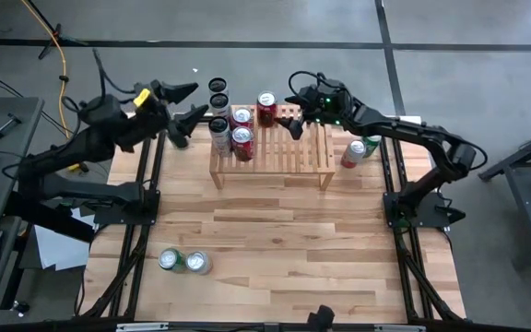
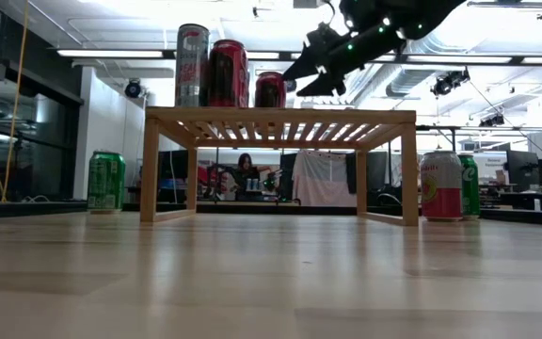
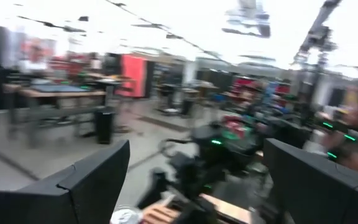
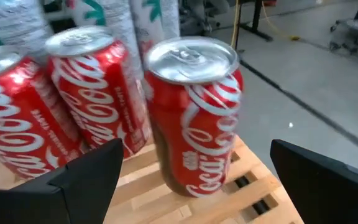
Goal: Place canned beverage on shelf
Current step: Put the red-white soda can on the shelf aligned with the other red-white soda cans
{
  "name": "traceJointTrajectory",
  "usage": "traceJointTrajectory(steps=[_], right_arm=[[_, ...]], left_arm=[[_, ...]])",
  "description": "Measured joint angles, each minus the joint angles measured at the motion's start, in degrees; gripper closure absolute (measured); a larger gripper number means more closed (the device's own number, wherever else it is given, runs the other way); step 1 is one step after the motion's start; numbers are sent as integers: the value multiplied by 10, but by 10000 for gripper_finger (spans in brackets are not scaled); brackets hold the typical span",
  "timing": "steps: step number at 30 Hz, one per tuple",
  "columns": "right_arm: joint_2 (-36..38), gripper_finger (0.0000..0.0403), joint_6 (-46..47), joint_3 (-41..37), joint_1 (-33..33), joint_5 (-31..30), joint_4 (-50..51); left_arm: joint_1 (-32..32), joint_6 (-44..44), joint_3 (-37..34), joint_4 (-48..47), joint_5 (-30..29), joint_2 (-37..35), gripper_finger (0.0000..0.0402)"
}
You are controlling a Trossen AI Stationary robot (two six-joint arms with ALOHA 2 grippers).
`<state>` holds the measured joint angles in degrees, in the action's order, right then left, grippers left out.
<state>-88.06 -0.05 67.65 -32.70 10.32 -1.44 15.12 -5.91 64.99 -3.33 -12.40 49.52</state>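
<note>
We count one shelf on the table. On its slatted top stand three red cans, grouped at one end, with three tall silver cans beside them on the same end. Two of the silver cans are dark-topped. Past the opposite end of the shelf sit two more cans, one pink-and-white, one green. Well apart from the shelf, near the table's front edge, one green can and one pink-and-white can sit touching.

Looks straight down on the worktop; level across it from tabletop height; both share the shelf; wrist views close in.
</note>
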Motion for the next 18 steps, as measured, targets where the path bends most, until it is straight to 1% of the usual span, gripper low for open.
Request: traceJointTrajectory(steps=[2,3,6,9,15,18], right_arm=[[-9,10,5,7,-7,20,3],[-15,10,6,13,-10,35,3],[-36,10,-2,40,-17,83,4],[-61,10,-19,72,-22,108,19],[-88,10,-64,121,-42,112,48],[-97,10,-63,132,-56,148,51]], left_arm=[[25,-11,0,-1,55,0,41],[36,-17,0,-1,74,0,41],[60,-30,0,2,108,2,41],[71,-36,0,4,116,2,41],[74,-59,0,16,117,2,41],[74,-62,0,16,117,3,41]])
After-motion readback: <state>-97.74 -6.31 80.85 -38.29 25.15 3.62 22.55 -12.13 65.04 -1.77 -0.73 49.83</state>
